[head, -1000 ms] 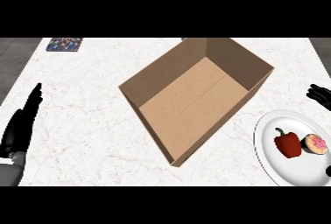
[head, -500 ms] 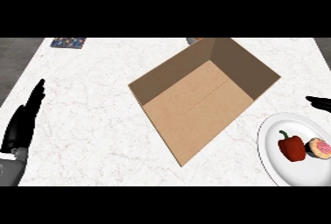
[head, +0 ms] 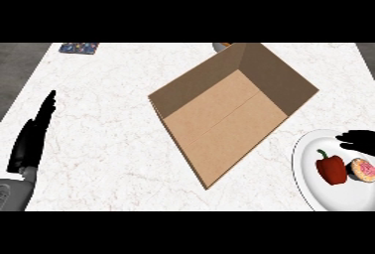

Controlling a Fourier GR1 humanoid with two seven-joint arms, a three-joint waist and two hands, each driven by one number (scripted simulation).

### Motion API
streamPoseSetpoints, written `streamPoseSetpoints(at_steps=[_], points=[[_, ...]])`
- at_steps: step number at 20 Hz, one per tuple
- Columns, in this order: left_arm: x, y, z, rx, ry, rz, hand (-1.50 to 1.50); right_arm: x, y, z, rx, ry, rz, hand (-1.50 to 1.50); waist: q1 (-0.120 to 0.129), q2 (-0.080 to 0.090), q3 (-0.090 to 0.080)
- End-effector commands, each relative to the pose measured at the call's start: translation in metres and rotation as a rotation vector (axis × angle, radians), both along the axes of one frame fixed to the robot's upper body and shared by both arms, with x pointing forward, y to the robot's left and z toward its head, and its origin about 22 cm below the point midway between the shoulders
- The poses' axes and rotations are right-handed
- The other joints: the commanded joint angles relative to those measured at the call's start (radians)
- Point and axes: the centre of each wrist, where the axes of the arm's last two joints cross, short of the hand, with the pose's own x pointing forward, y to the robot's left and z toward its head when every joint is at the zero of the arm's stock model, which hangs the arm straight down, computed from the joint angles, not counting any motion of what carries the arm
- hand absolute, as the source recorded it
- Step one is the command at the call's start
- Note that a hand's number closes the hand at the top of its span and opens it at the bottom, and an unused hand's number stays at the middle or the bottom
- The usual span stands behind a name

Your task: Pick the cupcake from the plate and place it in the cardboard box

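A cupcake [head: 362, 169] with pink frosting lies on the white plate [head: 311, 176] at the right edge, beside a red bell pepper [head: 331, 167]. An open cardboard box [head: 228, 111] sits tilted in the middle of the counter, nothing inside. Only the fingers of my right hand [head: 359, 139] show at the right edge, just above the cupcake and over the plate's upper rim. My left hand [head: 33, 136] rests open at the left edge, fingers straight and pointing up.
A small dark patterned object [head: 79, 48] lies at the counter's far left corner. Part of a round object [head: 222, 46] peeks out behind the box's far corner. The white marble counter [head: 110, 109] spreads between my left hand and the box.
My right hand has come down and inward over the plate's upper rim, closer to the cupcake. The view has shifted slightly, so box and plate sit a little further right. Left hand unchanged.
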Motion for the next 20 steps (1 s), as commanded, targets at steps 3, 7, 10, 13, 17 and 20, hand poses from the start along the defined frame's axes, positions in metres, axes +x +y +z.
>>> streamPoseSetpoints(at_steps=[3, 7, 10, 13, 17, 20], points=[[-0.001, 0.008, 0.003, -0.012, 0.019, 0.007, 0.00, 0.023, -0.013, -0.013, 0.003, 0.075, 0.136, -1.50, -0.010, -0.006, -0.002], [0.000, 0.002, 0.003, 0.010, 0.005, 0.021, 0.00, 0.030, 0.004, -0.049, 0.010, 0.061, 0.185, -1.50, -0.024, -0.009, -0.001], [0.012, 0.001, 0.013, -0.001, -0.004, 0.020, 0.00, 0.035, -0.007, -0.047, -0.018, 0.079, 0.185, -1.50, -0.027, -0.006, -0.001], [-0.014, 0.025, -0.001, -0.010, 0.019, 0.010, 0.00, 0.039, -0.015, -0.038, 0.013, 0.075, 0.171, -1.50, -0.017, -0.009, -0.002], [-0.001, 0.019, -0.002, -0.003, 0.016, 0.050, 0.00, 0.046, 0.009, -0.052, 0.046, 0.109, 0.248, -1.50, -0.049, -0.011, -0.004], [-0.015, 0.018, -0.007, -0.003, 0.013, 0.037, 0.00, 0.033, -0.014, -0.044, 0.060, 0.129, 0.259, -1.50, -0.041, -0.015, -0.003]])
